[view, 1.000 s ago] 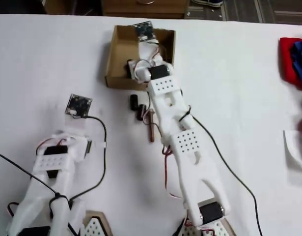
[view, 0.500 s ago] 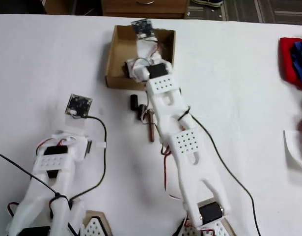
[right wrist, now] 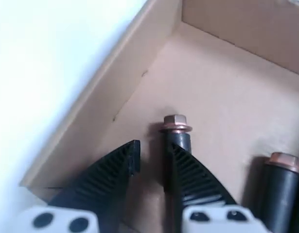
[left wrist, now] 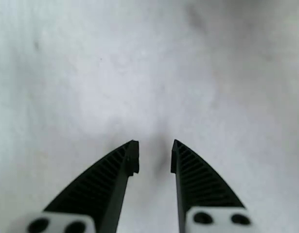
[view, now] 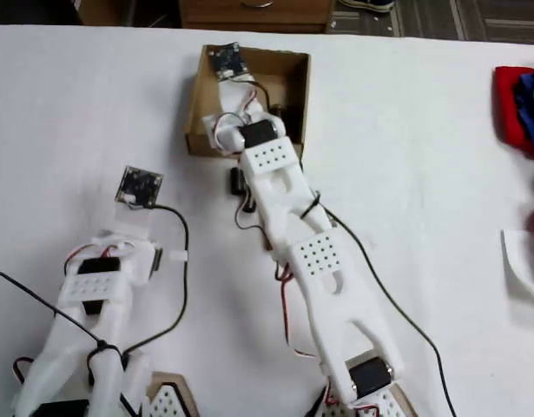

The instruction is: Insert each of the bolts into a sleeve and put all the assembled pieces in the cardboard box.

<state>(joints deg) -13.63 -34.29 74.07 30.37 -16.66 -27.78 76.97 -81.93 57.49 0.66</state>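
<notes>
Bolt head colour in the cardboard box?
Copper hexagonal bolt head, clearest in the right wrist view.

**No writing to be read**

No word, number, label or sign can be made out on anything here. The walls of the cardboard box [view: 195, 109] are plain brown. The desk [view: 405, 130] is plain white. The white arm shells [view: 319, 261] and the small circuit board [view: 141, 185] carry marks too fine to read.

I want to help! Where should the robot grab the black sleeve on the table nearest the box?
Across the middle of the black sleeve, from above: it seems to lie on its side, so its long sides can be pinched.
</notes>
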